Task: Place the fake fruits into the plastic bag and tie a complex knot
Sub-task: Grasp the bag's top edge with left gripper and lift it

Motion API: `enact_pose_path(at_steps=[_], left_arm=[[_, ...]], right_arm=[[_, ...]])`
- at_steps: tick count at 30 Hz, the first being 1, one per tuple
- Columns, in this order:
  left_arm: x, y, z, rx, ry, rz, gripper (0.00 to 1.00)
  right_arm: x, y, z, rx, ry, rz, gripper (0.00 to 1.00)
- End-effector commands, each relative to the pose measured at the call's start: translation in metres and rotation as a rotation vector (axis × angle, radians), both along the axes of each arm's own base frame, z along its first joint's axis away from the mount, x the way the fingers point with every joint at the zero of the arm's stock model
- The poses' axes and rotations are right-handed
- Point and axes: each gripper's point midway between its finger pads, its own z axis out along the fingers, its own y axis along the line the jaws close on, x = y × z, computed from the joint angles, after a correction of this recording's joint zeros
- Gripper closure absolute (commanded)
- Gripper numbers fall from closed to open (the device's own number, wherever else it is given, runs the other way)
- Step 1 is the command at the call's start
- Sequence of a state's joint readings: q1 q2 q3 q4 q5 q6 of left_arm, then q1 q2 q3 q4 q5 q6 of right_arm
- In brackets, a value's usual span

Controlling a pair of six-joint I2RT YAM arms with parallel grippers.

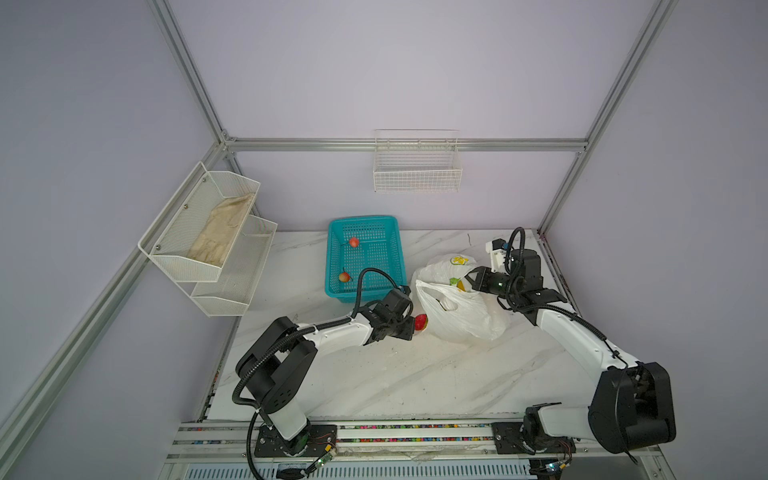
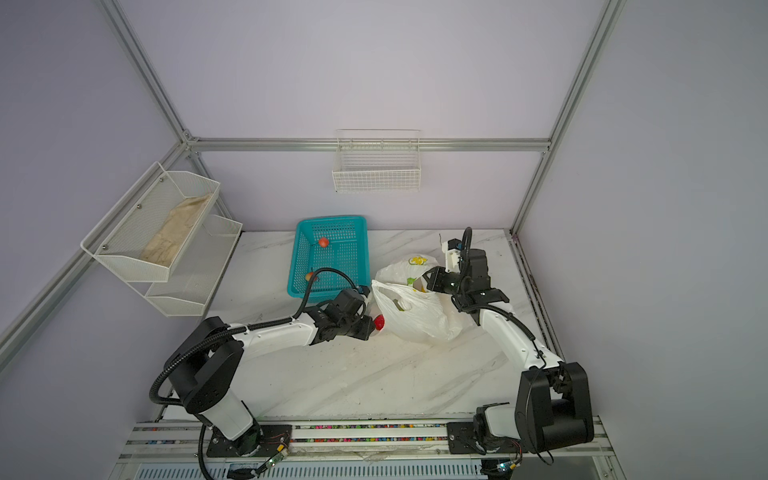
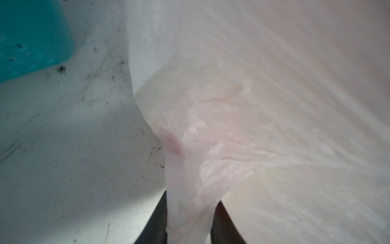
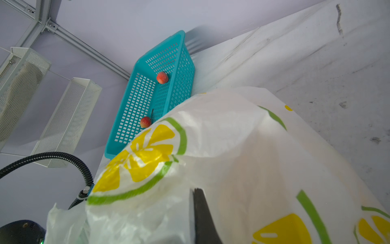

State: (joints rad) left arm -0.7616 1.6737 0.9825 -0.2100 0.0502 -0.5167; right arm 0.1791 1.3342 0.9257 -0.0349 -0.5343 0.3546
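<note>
The plastic bag (image 1: 457, 320) (image 2: 419, 322), white with lemon prints, sits open-mouthed on the table's right. Yellow and green of the print show at its mouth. My right gripper (image 1: 470, 277) (image 4: 193, 191) is shut on the bag's far rim. My left gripper (image 1: 415, 327) (image 3: 191, 198) is at the bag's near-left edge, and bunched bag film (image 3: 190, 211) fills the gap between its fingers. A red strawberry (image 1: 420, 321) (image 2: 378, 322) shows at that tip; I cannot tell if it lies inside the film. Two red fruits (image 1: 353, 242) (image 1: 344, 276) lie in the teal basket. No knot is in view.
The teal mesh basket (image 1: 365, 222) (image 4: 181, 42) stands just left of the bag, close behind my left wrist. A white two-tier shelf (image 1: 174, 249) with a beige cloth hangs on the left wall. A wire basket (image 1: 417, 183) hangs on the back wall. Marble table (image 1: 395, 374) spreads in front.
</note>
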Motion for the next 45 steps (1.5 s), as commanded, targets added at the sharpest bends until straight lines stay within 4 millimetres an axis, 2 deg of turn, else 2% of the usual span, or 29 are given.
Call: enact_pose_path(at_steps=[1,5,7,10,13,16,19,20,26,29,31,33,37,40,43,45], left_arm=[[-0.002,-0.027,0.055,-0.199,-0.098,-0.093,0.86],[-0.030,-0.046,0.126,-0.445,-0.197,-0.258,0.95],[-0.049,-0.053,0.172,-0.552,-0.259,-0.350,0.96],[-0.074,-0.064,0.212,-0.636,-0.321,-0.467,0.96],[-0.096,-0.075,0.229,-0.680,-0.341,-0.575,0.96],[-0.105,-0.076,0.234,-0.691,-0.348,-0.608,0.96],[-0.110,-0.070,0.237,-0.694,-0.370,-0.614,0.95],[-0.113,-0.068,0.239,-0.697,-0.379,-0.619,0.95],[-0.130,-0.058,0.244,-0.701,-0.422,-0.646,0.94],[-0.129,-0.053,0.232,-0.674,-0.427,-0.616,0.93],[-0.119,-0.047,0.216,-0.624,-0.437,-0.548,0.93],[-0.105,-0.039,0.197,-0.565,-0.436,-0.456,0.94],[-0.088,-0.023,0.172,-0.503,-0.423,-0.310,0.94],[-0.077,-0.007,0.169,-0.502,-0.440,-0.186,0.96],[-0.071,0.006,0.173,-0.504,-0.466,-0.129,0.96],[-0.068,0.011,0.174,-0.499,-0.469,-0.109,0.97]], right_arm=[[0.005,-0.002,0.025,0.004,-0.072,-0.009,0.94],[0.011,-0.003,0.047,0.009,-0.104,-0.024,0.94],[0.016,-0.005,0.058,0.009,-0.121,-0.042,0.94],[0.019,-0.001,0.066,0.039,-0.128,-0.034,0.94],[0.022,0.001,0.068,0.045,-0.119,-0.027,0.94],[0.022,0.009,0.075,0.053,-0.131,-0.005,0.94],[0.018,0.031,0.087,0.077,-0.150,0.054,0.94],[0.021,0.043,0.079,0.076,-0.129,0.078,0.94],[0.007,0.123,0.078,0.094,-0.124,0.275,0.93],[-0.005,0.163,0.071,0.095,-0.108,0.391,0.91],[-0.005,0.174,0.063,0.078,-0.096,0.426,0.89],[0.003,0.171,0.055,0.050,-0.081,0.386,0.87],[0.019,0.145,0.047,-0.111,-0.098,0.246,0.75],[0.024,0.121,0.060,-0.208,-0.141,0.154,0.60],[0.024,0.098,0.077,-0.284,-0.188,0.066,0.41],[0.022,0.086,0.089,-0.315,-0.214,0.019,0.34]])
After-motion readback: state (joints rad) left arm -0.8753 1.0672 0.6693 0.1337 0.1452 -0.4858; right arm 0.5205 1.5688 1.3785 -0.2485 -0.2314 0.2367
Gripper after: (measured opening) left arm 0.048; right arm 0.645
